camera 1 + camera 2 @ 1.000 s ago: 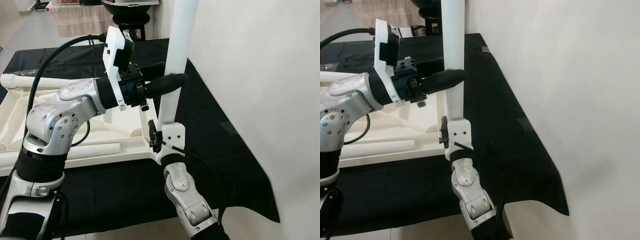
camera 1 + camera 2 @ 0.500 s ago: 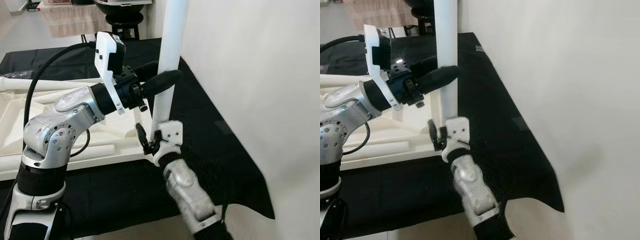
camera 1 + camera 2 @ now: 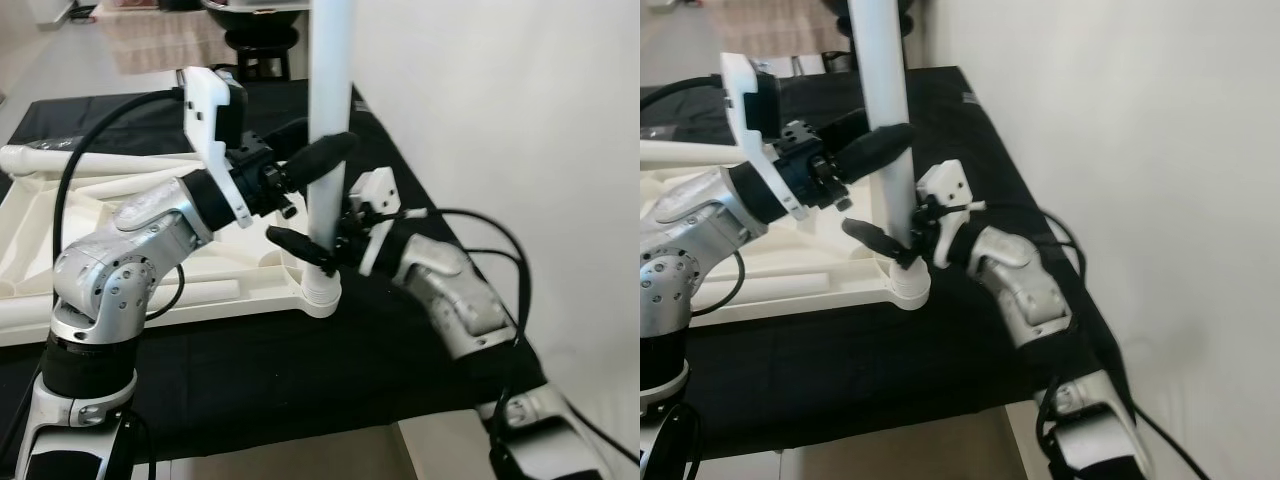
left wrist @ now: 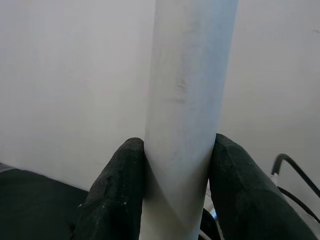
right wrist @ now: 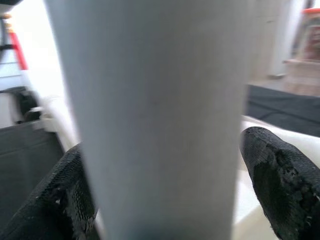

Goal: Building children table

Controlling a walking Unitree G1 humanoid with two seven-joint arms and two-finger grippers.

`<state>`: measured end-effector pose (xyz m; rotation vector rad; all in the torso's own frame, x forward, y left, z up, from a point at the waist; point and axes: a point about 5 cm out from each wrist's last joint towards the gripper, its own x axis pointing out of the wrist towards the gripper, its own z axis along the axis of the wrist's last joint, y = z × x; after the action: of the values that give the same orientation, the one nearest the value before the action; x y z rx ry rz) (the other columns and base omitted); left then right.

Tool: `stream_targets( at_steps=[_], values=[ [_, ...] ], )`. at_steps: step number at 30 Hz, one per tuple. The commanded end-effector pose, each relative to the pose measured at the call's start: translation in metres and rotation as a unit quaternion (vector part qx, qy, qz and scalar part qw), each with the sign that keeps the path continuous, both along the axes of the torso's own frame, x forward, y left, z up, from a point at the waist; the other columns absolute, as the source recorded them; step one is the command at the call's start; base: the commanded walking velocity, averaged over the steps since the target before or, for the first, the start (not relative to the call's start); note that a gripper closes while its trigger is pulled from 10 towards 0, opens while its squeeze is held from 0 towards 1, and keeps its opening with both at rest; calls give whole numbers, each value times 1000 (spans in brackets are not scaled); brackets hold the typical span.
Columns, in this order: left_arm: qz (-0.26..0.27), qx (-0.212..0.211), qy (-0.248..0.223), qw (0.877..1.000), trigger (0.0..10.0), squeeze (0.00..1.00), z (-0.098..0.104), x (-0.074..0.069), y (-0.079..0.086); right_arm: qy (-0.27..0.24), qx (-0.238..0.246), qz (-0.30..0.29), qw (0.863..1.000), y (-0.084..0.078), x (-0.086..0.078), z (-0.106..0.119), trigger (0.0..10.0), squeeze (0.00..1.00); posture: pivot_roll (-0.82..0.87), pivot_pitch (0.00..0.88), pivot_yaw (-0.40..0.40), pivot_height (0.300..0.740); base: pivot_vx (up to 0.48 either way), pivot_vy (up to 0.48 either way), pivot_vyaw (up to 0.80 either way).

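A white table leg (image 3: 328, 90) stands upright in the corner socket (image 3: 321, 290) of the upside-down white tabletop (image 3: 60, 300). My left gripper (image 3: 325, 152) is shut on the leg at mid-height, its pads (image 4: 125, 190) pressed against both sides. My right gripper (image 3: 312, 247) reaches in from the right and straddles the leg just above the socket. It is open, with a narrow gap at one finger (image 5: 285, 185). Its front finger (image 3: 295, 245) crosses before the leg and the other is hidden behind it.
A black cloth (image 3: 250, 370) covers the work table, whose front edge is close to me. A white wall (image 3: 500, 90) rises close on the right. Three loose white legs (image 3: 190, 295) (image 3: 80, 160) lie on the tabletop. A black cable (image 3: 495, 225) loops off the right arm.
My right arm has swung from beneath the leg up to its right side, and its gripper now sits around the leg's lower end. The left gripper keeps its hold. The camera shifted slightly.
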<state>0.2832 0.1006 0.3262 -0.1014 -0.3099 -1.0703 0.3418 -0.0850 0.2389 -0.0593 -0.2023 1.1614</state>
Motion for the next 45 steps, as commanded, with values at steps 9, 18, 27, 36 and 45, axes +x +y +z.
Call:
stream_targets(
  at_steps=[9, 18, 27, 36, 45],
  values=[
    [-46, 5, 23, 999, 0, 0, -7, -5, -10, 48, -30, 96, 994, -9, 10, -6, 0, 0, 52, 148, -28, 740, 0, 0, 0],
    [-45, 8, 24, 999, 0, 0, -7, -4, -10, 64, -38, 108, 991, -11, 15, -16, 0, 0, 55, 152, -26, 740, 0, 0, 0],
    [12, 0, 27, 1000, 10000, 1000, -7, 6, -7, 53, -38, 19, 998, -13, 21, -26, 0, 0, 37, 155, -43, 740, 0, 0, 0],
    [10, 5, 34, 999, 10000, 0, -6, 5, -2, 144, -51, -347, 925, 25, -50, -105, 0, 0, 40, 162, -42, 740, 0, 0, 0],
    [2, 13, 30, 999, 10000, 0, -5, 7, -5, 122, -32, -333, 935, 45, -37, -89, 0, 0, 41, 130, -41, 740, 0, 0, 0]
  ],
)
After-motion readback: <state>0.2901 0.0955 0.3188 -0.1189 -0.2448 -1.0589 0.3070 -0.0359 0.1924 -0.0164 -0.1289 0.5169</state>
